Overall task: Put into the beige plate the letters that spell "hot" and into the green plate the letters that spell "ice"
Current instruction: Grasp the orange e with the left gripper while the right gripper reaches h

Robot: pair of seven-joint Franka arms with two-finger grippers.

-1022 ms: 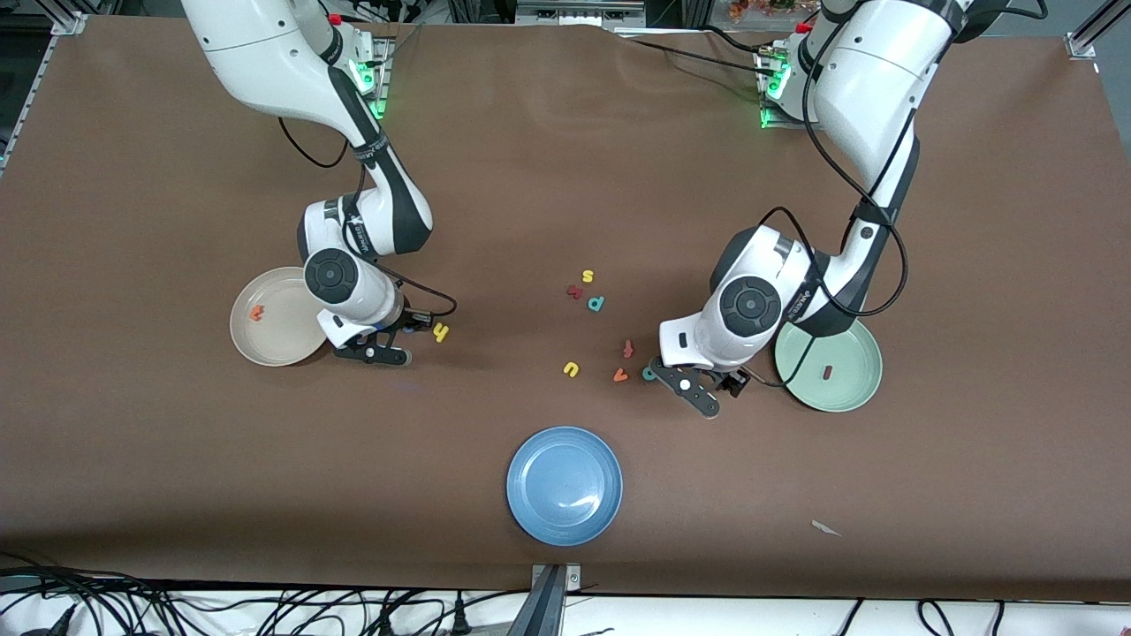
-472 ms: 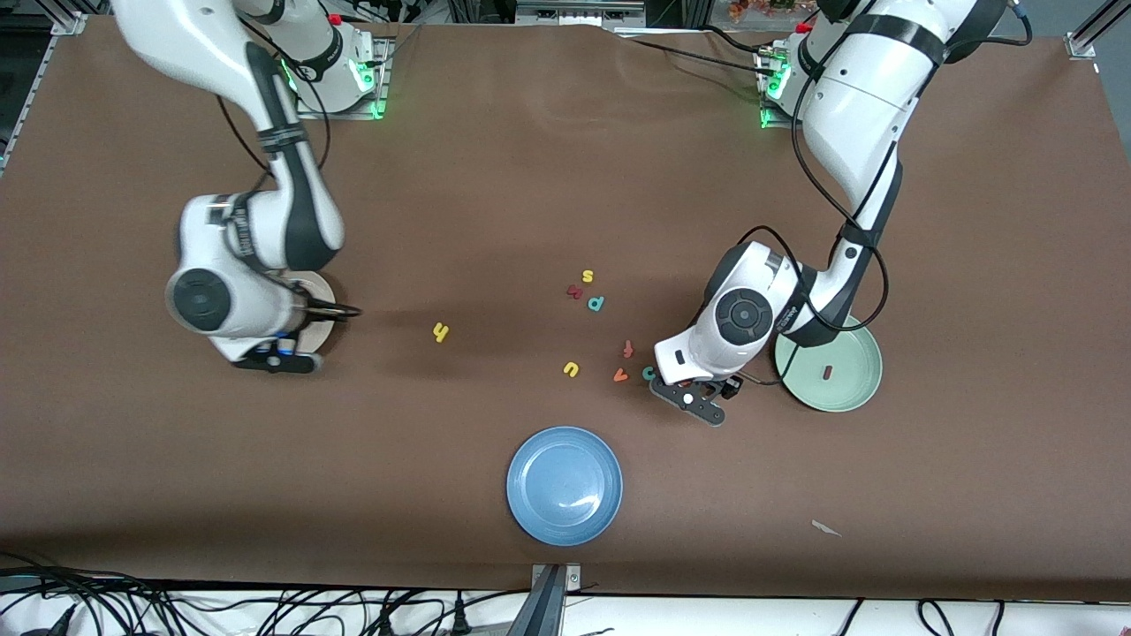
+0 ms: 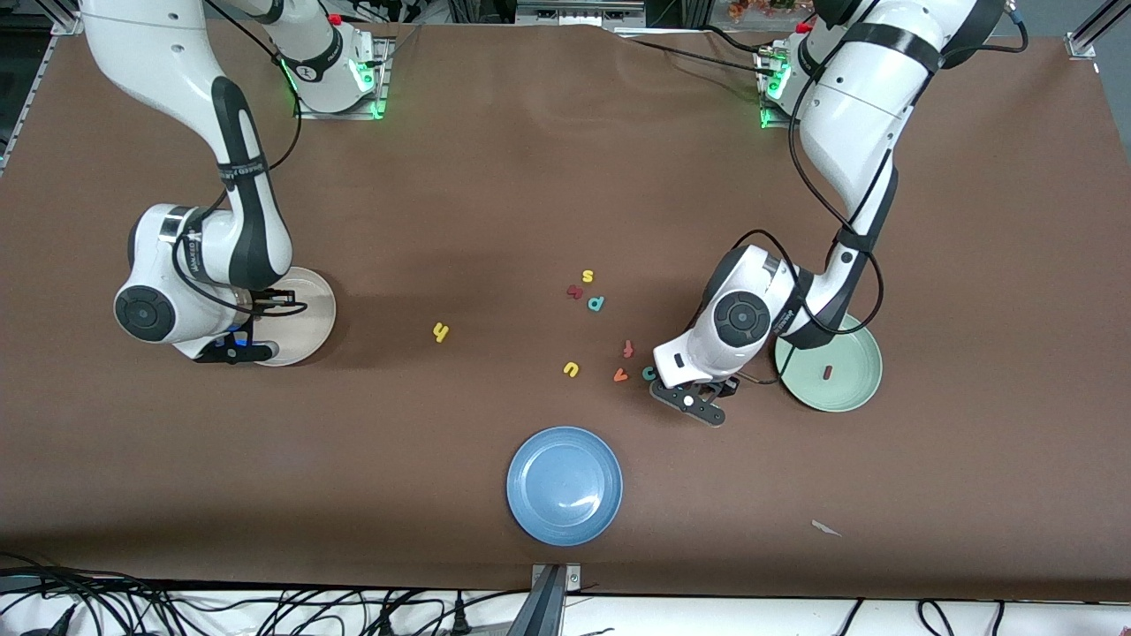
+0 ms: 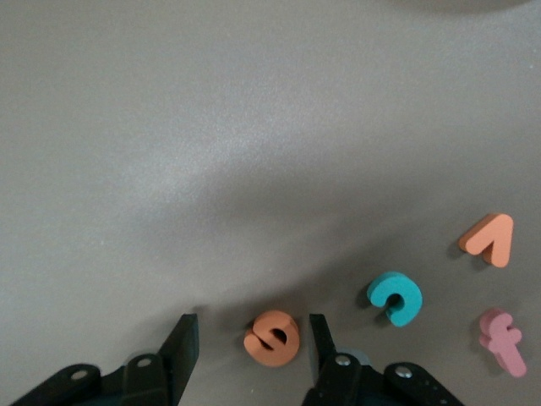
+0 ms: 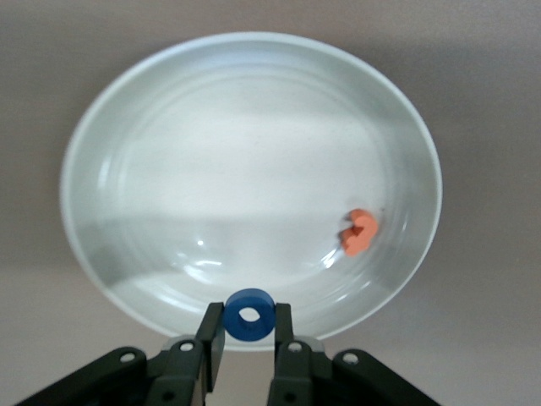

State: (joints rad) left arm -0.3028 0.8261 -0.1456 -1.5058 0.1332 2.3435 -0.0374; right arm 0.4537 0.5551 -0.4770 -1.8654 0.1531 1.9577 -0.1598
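Observation:
My right gripper [image 5: 248,320] is shut on the blue o [image 5: 249,316] and hangs over the rim of the beige plate [image 5: 254,161], where the orange t [image 5: 359,233] lies. In the front view that gripper [image 3: 234,350] covers part of the beige plate [image 3: 309,309]. My left gripper [image 4: 252,326] is open, low at the table, its fingers on either side of the orange e [image 4: 272,338] without touching it. The teal c [image 4: 395,298] lies beside it. The green plate [image 3: 853,393] holds the dark red i [image 3: 826,373]. The yellow h [image 3: 441,332] lies alone on the table.
Loose letters lie mid-table: yellow u [image 3: 571,369], yellow s [image 3: 588,276], teal p [image 3: 596,304], red f [image 3: 628,348], orange v [image 3: 620,375], a dark red letter [image 3: 574,291]. A blue plate [image 3: 564,484] sits nearest the front camera. A paper scrap [image 3: 826,528] lies near the front edge.
My right arm swung away from the yellow h toward its own end of the table, ending over the beige plate. My left gripper's fingers drew closer together around the orange e.

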